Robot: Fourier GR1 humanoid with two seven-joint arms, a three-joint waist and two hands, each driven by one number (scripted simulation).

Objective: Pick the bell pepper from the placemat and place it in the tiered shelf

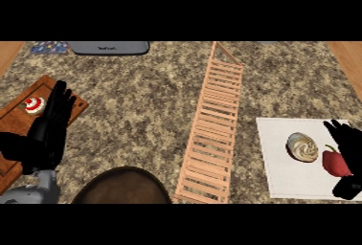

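Risk: You could knock the cream-swirled pastry (303, 147), which lies just beside the bell pepper (335, 161) on the same mat; a sideways sweep of the fingers would cause that.
Second risk: The pepper looks smooth and rounded, so you may find it rolling out if the fingers close off-centre.
Carry risk: The tiered shelf (213, 129) is a tall slatted wooden rack standing between the two arms; you could clip its rail on the way across.
Bell pepper: Red, glossy, with a small green stem, partly hidden by the hand.
Location: On the white placemat (279, 177) at the right, near its right edge.
Right hand (348, 160): Over the pepper, fingers extended along it; not clearly wrapped round it yet.
Left hand (48, 127): Relaxed, fingers straight, resting at the left above a wooden board (14, 112) holding a small red-and-white cupcake (34, 105).
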